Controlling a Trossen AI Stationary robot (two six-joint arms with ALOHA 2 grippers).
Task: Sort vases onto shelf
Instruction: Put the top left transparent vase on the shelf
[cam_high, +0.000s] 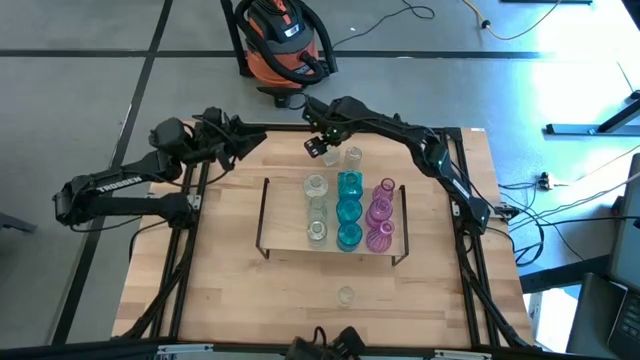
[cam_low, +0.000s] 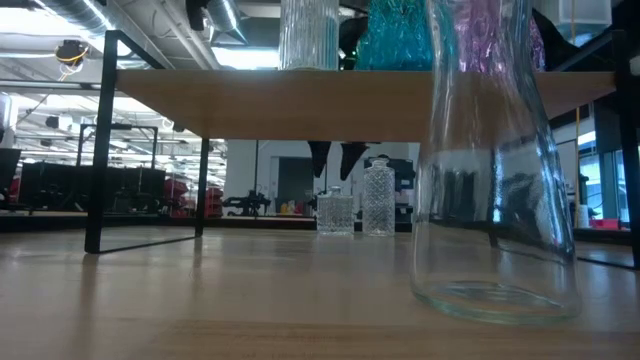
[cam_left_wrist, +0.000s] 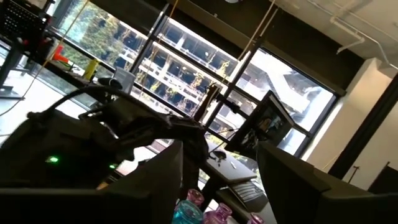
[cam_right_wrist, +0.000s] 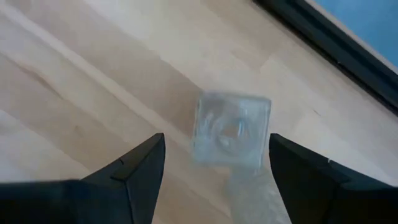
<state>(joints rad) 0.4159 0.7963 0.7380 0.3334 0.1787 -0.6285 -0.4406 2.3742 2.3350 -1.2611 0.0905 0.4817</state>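
The shelf stands mid-table. On its board stand a row of clear vases, a row of teal vases and a row of pink vases. Beyond the shelf, on the table, stand a squarish clear vase and a taller clear vase. My right gripper hangs open just above the squarish vase, pointing down, one finger to each side and clear of it. Another clear vase stands near the table's front edge. My left gripper waits open at the far left, pointing up into the room.
The shelf's dark wire legs stand at either end of the board. Bare wood lies left of the shelf and in front of it. An orange shop vacuum sits on the floor beyond the table.
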